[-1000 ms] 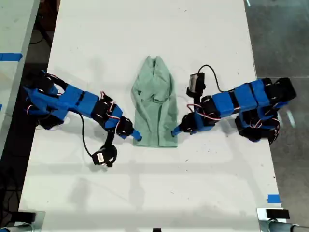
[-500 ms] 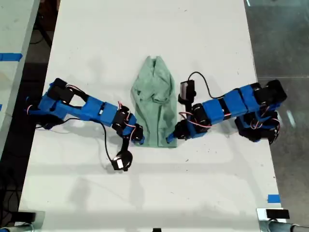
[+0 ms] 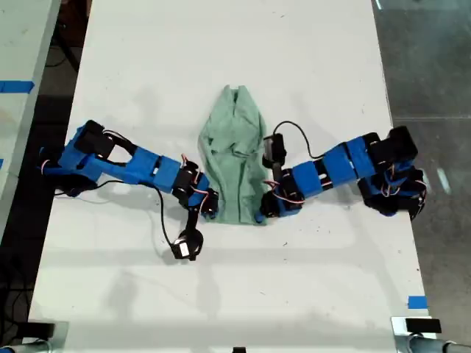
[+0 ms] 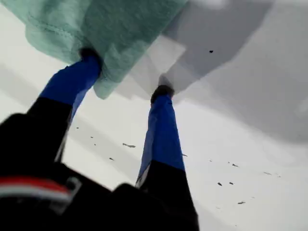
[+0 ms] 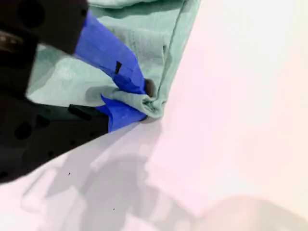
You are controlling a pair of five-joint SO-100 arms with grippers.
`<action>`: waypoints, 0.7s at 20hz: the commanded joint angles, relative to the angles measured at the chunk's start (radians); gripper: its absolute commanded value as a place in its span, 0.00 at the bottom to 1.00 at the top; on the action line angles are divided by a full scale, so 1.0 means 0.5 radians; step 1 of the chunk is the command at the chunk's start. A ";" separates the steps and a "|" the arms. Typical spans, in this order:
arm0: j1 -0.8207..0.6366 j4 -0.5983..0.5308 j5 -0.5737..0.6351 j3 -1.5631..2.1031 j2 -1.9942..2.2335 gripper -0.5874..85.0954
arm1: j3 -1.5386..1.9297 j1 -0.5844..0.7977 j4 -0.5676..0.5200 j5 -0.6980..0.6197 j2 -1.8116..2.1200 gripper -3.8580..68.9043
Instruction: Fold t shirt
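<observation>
Near edge of the white table (image 3: 221,294) is bare, with a strip of blue tape (image 3: 416,301) at the exterior view's right. Small dark specks show on the tabletop in the first wrist view.

Mid-table, two blue arms reach in from either side to the near hem corners of the t shirt (image 3: 234,158).

My first tool (image 4: 126,73) has its jaws apart: one tip sits at the fabric's edge, the other on bare table.

My second tool (image 5: 144,98) is clamped on a bunched shirt corner.

The shirt lies wrinkled and narrowed, collar end pointing to the far side.

Beyond the table: grey floor (image 3: 434,59) at the exterior view's right, and a second pale surface (image 3: 18,44) with blue tape at the exterior view's left.
</observation>
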 commanded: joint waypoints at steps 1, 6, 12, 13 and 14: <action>-0.006 0.040 0.025 -0.046 0.031 0.01 | -0.117 0.049 -0.043 -0.046 -0.064 0.24; 0.043 0.086 0.028 -0.049 0.077 0.01 | -0.080 0.000 -0.018 0.049 -0.117 0.04; 0.104 0.249 0.049 -0.252 0.503 0.01 | -0.834 -0.058 0.623 -0.067 0.218 0.04; 0.043 0.325 0.067 -0.252 0.595 0.01 | -0.831 0.021 0.620 -0.169 0.347 0.04; -0.031 0.377 0.114 -0.252 0.675 0.01 | -0.828 0.117 0.614 -0.267 0.454 0.04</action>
